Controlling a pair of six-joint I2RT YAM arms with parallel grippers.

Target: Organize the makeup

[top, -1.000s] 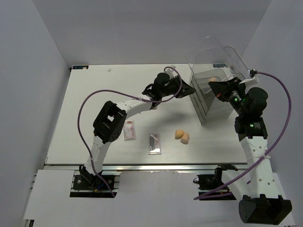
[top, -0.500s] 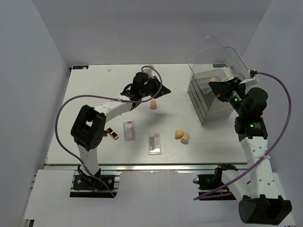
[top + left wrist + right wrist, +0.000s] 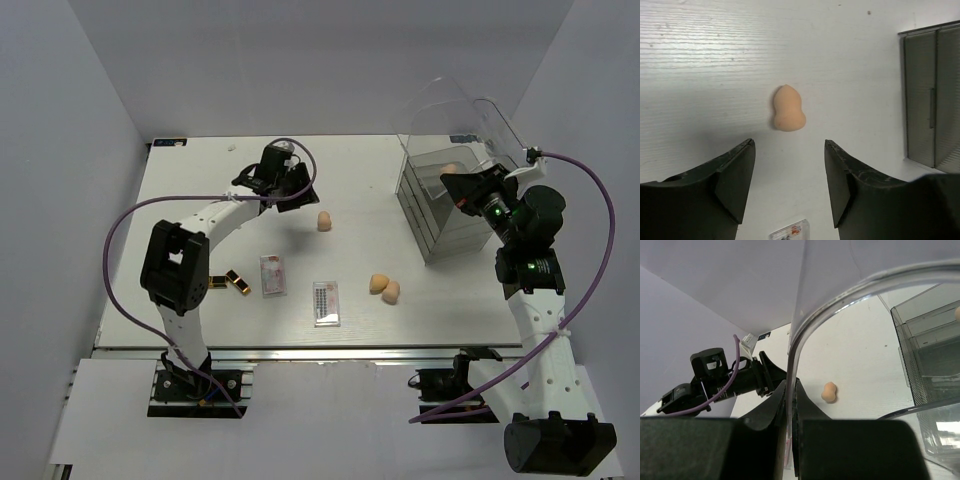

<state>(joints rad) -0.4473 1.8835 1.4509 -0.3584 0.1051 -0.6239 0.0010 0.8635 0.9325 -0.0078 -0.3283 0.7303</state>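
left gripper [image 3: 788,144] pulled back; three loose sponges [image 3: 324,221], two palettes [image 3: 273,275], two lipsticks [image 3: 238,283].

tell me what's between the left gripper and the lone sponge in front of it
Nothing: the left wrist view shows only bare table between the open left gripper and the sponge.

Left arm [image 3: 215,213]: white links, black boxy joints.
Right arm [image 3: 540,320]: white links, black joints.
Green lamps [image 3: 493,211]: were lit just behind the right gripper.
Cables [image 3: 108,245]: purple, one looping back from each gripper.
Left gripper fingers [image 3: 732,180]: black, wedge-shaped, scuffed.
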